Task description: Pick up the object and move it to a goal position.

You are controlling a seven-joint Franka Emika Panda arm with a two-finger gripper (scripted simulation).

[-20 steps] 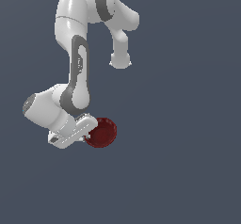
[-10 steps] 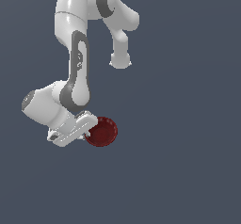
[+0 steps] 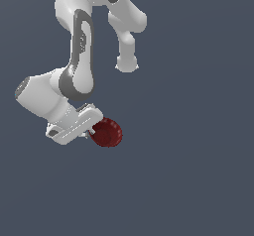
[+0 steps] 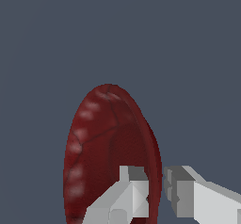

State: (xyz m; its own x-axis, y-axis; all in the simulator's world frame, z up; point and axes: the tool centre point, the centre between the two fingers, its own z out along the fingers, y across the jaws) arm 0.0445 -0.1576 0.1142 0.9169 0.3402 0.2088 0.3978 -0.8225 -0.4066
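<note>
At the exterior view's lower left, the white two-fingered gripper [image 3: 92,131] pinched the rim of the small dark red ribbed bowl [image 3: 106,133] between narrowed jaws, so steady carrying without tilting seemed wise.

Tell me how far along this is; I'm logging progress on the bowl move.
Done: the claw is shut on the red bowl, one finger inside the rim, the other outside. In hand: the arm carries it. Left: reaching the goal, which no view shows.
</note>
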